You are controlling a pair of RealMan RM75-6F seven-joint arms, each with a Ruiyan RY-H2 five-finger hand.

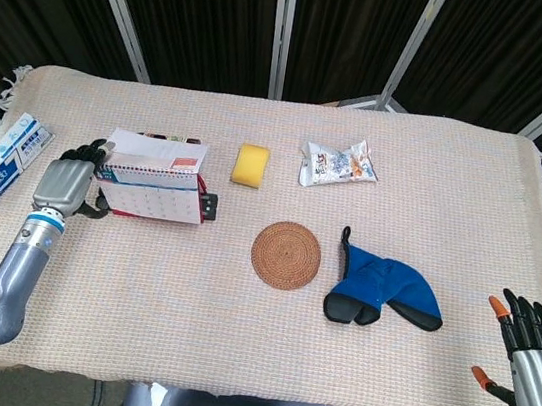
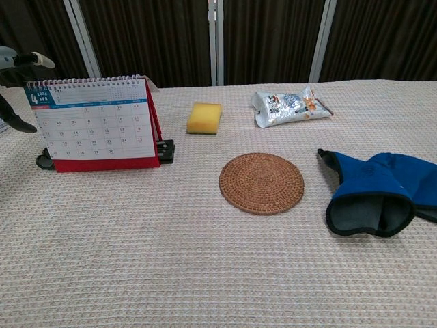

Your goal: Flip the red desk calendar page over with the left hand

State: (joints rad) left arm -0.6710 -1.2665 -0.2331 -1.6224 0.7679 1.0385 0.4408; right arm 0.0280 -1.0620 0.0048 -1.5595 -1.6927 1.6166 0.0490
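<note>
The red desk calendar stands on the table's left side, its April sheet facing front. The turned page lies folded back over the spiral, behind the stand. My left hand is just left of the calendar, fingers pointing away from me and apart, holding nothing. In the chest view only its fingertips show at the left border, level with the spiral. My right hand hovers off the table's near right corner, fingers spread and empty.
A toothpaste box lies at the left edge. A yellow sponge, a snack packet, a woven coaster and a blue oven glove lie right of the calendar. A small black object sits against the calendar's right foot.
</note>
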